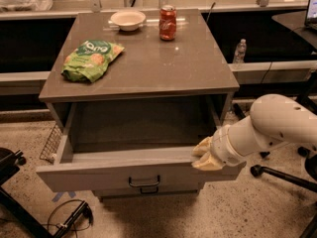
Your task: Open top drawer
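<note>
Top drawer [99,175], hand [203,155] at right rim

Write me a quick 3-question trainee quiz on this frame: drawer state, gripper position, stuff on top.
1. True or false: the top drawer is shut.
2. Multiple choice: the gripper is at A) the drawer's bar handle, B) the right end of the drawer front's upper edge, as seen in the camera view, C) the floor.
3. Fill in: on the cabinet top, the red soda can stands just right of the white ____, as seen in the camera view.

Key
1. False: it is pulled out and its grey interior shows.
2. B.
3. bowl.
</note>
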